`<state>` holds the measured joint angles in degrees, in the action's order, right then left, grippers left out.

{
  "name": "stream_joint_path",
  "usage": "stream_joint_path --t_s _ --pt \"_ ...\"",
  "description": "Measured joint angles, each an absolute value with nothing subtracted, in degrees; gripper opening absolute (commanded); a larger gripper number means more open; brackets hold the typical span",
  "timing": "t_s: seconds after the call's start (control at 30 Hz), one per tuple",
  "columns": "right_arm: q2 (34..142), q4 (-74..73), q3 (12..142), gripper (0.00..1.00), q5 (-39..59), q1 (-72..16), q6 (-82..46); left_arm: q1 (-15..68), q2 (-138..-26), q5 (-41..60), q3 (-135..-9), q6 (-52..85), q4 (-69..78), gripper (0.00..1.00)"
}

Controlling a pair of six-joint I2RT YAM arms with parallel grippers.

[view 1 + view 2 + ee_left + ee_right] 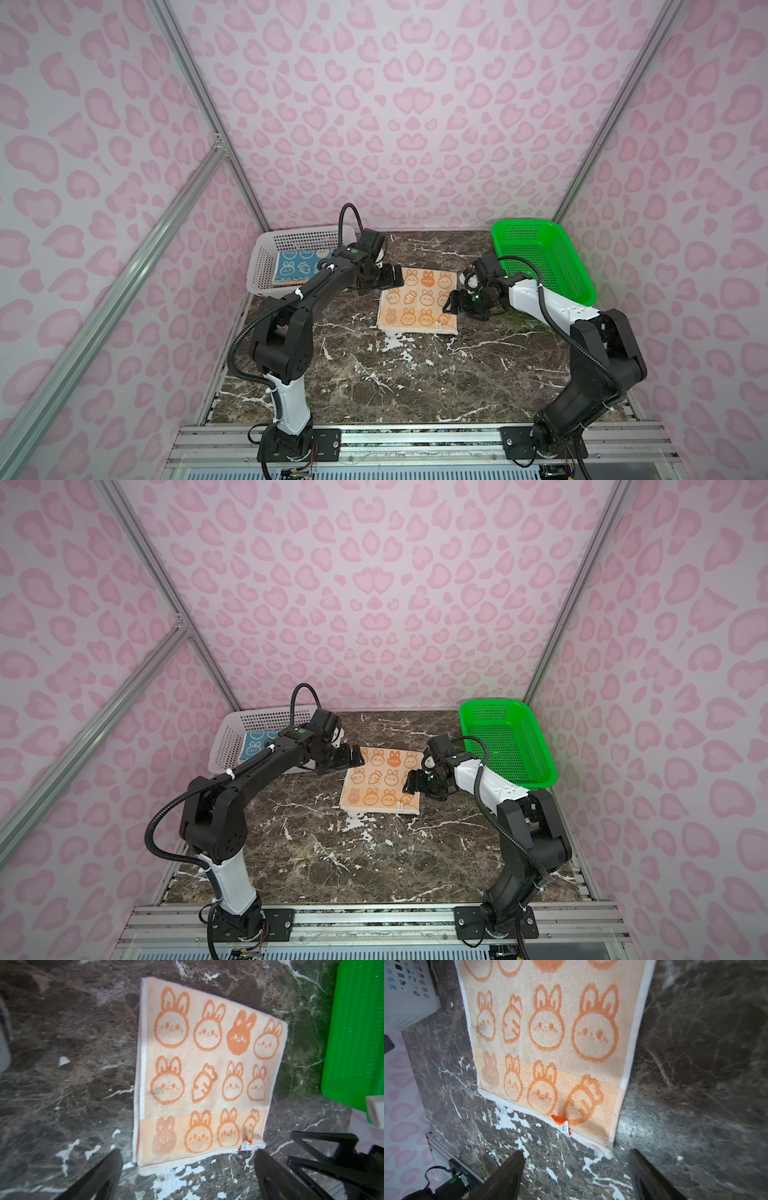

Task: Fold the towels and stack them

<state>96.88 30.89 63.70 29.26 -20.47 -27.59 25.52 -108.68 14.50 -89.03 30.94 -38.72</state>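
My left fingers (104, 1176): wide apart, empty, at far-left corner of the orange bunny towel (417, 305)
My right fingers (508, 1174): wide apart, empty, beside its right edge
Towel: lies flat

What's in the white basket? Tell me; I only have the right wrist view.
Observer: A teal towel lies in the white basket.
Operator: Check the green basket.
Observer: The green basket looks empty.
Operator: Report the left gripper.
Observer: The left gripper is open, holding nothing.
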Motion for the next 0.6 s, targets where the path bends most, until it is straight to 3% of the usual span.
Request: stream_joint_path --t_s 0.3,0.6 --pt "102.2 19.7 59.6 0.97 35.4 -22.4 -33.6 27.2 -115.6 19.1 -88.3 34.5 -35.1 0.98" --pt "102.0 14.5 56.2 0.98 39.3 -20.5 -32.2 29.1 -113.3 18.7 -76.4 36.4 -26.6 0.98"
